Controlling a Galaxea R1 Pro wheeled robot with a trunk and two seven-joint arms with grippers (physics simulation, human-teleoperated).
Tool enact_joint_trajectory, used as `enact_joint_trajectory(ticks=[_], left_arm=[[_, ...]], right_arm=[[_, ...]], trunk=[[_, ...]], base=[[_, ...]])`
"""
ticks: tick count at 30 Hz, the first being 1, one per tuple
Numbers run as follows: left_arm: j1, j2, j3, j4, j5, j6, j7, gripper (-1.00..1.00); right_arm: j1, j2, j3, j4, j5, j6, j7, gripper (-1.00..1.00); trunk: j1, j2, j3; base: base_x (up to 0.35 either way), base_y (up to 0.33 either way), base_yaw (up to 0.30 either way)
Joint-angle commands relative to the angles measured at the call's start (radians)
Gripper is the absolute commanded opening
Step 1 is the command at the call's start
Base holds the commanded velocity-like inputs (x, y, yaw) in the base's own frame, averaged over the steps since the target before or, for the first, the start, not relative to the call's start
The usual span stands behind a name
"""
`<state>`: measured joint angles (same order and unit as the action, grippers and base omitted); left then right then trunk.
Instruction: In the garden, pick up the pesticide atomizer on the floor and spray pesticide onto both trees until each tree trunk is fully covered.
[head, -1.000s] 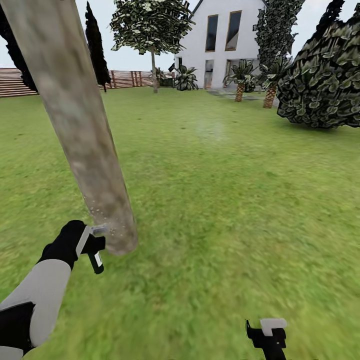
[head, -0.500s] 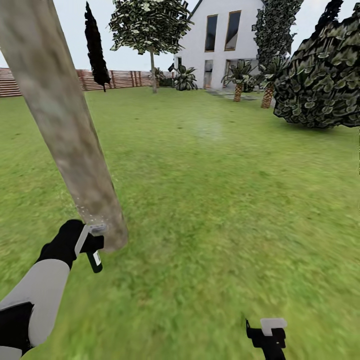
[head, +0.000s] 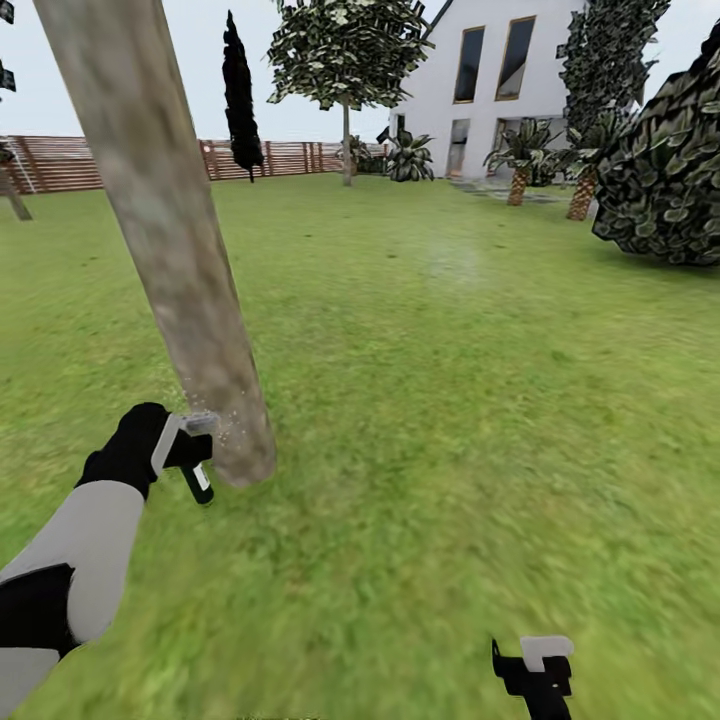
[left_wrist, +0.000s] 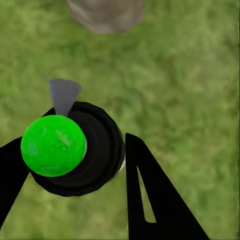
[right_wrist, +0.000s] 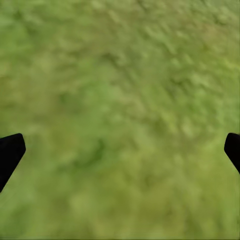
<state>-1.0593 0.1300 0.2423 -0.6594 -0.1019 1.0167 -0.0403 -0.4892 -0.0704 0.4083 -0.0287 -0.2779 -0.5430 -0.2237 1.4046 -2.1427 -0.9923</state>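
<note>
dark green-black, the atomizer (head: 196, 478) sits clamped in the left gripper (head: 185, 455), hanging below the fingers at about 8 o'clock in the head view, just beside the base of the trunk (head: 170, 230). in the left wrist view the atomizer (left_wrist: 75, 150) shows as a round black body with a bright green cap, pinched between the black fingers (left_wrist: 150, 195), the trunk foot (left_wrist: 106, 14) at 12 o'clock. fine white specks (head: 228, 425) dot the bark next to the gripper. the trunk is pale grey-brown and blotchy, leaning up toward 11 o'clock. the right gripper (head: 535, 668) hangs at 5 o'clock over grass (head: 470, 400), its fingers (right_wrist: 10, 152) spread wide and holding nothing. open lawn runs toward 12 and 3 o'clock; a fence (head: 270, 157), a second tree (head: 345, 60) and a white house (head: 490, 80) close the far edge.
</note>
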Motion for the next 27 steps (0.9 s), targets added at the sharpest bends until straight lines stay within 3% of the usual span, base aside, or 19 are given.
enact_joint_trajectory(ticks=[1,3,10,18,24,26,27], left_arm=[[-0.013,-0.003,0.003,0.001,-0.012,0.003,-0.004,-1.0],[-0.039,-0.004,0.003,0.005,-0.012,0.003,-0.003,-1.0],[-0.036,0.004,-0.001,0.005,-0.013,0.003,-0.003,-1.0],[-0.031,0.006,0.0,0.003,-0.013,0.003,-0.003,-1.0],[-0.031,0.007,-0.001,0.003,-0.013,0.003,-0.003,-1.0],[-0.03,0.007,-0.001,0.003,-0.013,0.003,-0.003,-1.0],[-0.03,0.007,-0.001,0.002,-0.013,0.003,-0.003,-1.0]], right_arm=[[0.0,0.0,0.009,0.0,-0.007,-0.002,-0.003,1.0],[0.0,0.0,0.009,0.0,-0.007,-0.002,-0.003,1.0],[0.0,-0.002,0.009,0.0,-0.007,-0.002,-0.005,1.0],[0.0,-0.002,0.009,0.0,-0.007,-0.002,-0.003,1.0],[0.0,-0.002,0.009,0.0,-0.006,-0.002,-0.003,1.0],[0.0,-0.002,0.009,0.001,-0.003,-0.001,0.014,1.0],[0.0,-0.003,0.008,0.001,0.007,0.0,0.059,1.0]], trunk=[[0.0,0.0,-0.001],[0.0,0.0,-0.001],[0.0,0.0,-0.001],[0.0,0.0,-0.001],[0.0,0.0,-0.001],[0.0,0.0,-0.001],[0.0,0.0,-0.001]], base=[[0.0,-0.002,0.268],[0.0,0.0,0.076],[0.066,-0.041,0.005],[0.221,-0.178,0.0],[0.031,-0.268,0.0],[0.001,-0.276,0.0],[0.0,-0.276,0.0]])
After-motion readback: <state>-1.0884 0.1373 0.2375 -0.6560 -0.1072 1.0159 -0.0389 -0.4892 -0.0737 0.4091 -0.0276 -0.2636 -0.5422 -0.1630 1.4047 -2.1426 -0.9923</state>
